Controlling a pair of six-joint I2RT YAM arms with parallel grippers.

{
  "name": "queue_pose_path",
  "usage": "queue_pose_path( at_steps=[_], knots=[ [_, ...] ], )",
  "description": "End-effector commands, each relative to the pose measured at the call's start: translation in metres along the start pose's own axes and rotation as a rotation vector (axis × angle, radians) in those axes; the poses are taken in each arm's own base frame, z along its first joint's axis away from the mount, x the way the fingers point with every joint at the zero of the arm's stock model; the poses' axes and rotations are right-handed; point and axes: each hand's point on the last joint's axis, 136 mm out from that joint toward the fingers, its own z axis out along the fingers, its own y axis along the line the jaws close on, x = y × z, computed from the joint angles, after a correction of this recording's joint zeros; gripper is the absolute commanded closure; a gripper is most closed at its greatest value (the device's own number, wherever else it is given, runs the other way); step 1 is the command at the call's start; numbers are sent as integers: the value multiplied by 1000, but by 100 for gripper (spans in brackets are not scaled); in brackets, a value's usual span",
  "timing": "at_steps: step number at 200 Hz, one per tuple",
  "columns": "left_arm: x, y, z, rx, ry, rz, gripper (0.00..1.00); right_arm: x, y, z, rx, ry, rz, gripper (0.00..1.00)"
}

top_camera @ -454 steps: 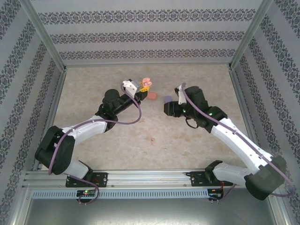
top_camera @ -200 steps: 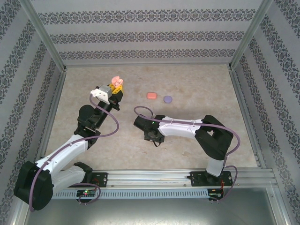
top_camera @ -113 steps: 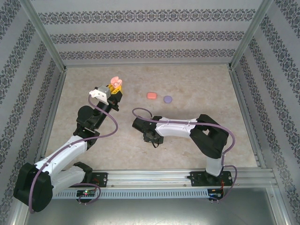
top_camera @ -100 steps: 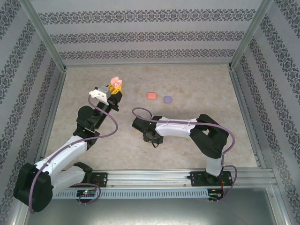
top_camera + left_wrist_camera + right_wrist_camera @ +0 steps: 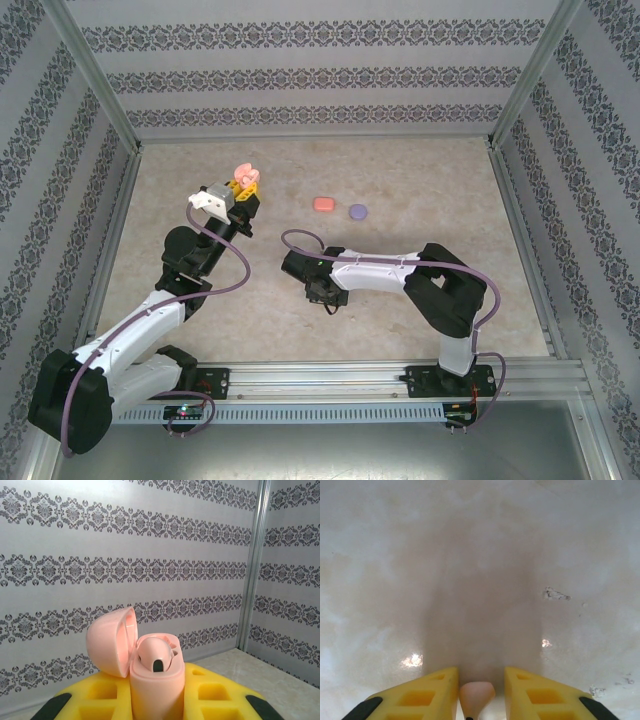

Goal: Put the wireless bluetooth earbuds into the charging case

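Note:
My left gripper (image 5: 243, 190) (image 5: 159, 689) is shut on the pale pink charging case (image 5: 243, 173) (image 5: 155, 680), held upright above the table's left rear. Its lid (image 5: 111, 642) is swung open to the left, and one pale pink earbud (image 5: 156, 656) sits in the case. My right gripper (image 5: 322, 297) (image 5: 480, 680) points down at the table's middle. Another pale pink earbud (image 5: 476, 694) lies between its yellow fingers (image 5: 435, 690). It touches the left finger, with a small gap to the right one, so this gripper is open.
A closed coral-red case (image 5: 323, 203) and a closed purple case (image 5: 358, 211) lie side by side on the table behind the right gripper. A dark speck (image 5: 555, 594) marks the beige tabletop (image 5: 420, 180). Patterned walls enclose the table on three sides.
The left arm carried the pink case leftward, away from the other cases. The right arm swung in and down to the table's middle. Over the last half second both are nearly still.

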Motion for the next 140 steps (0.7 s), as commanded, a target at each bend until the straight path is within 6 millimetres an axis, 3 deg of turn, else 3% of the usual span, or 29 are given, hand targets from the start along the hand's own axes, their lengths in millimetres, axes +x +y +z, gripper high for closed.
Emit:
queue_pose_path(
  at_steps=[1, 81, 140],
  knots=[
    [-8, 1, -3, 6, -25, -8, 100, 5, 6, 4, -10, 4, 8, 71],
    [-7, 0, 0, 11, -15, -17, 100, -1, 9, -5, -44, -31, 7, 80],
    [-11, -3, 3, 30, -12, -18, 100, -24, 6, -37, -95, -153, 16, 80]
  ],
)
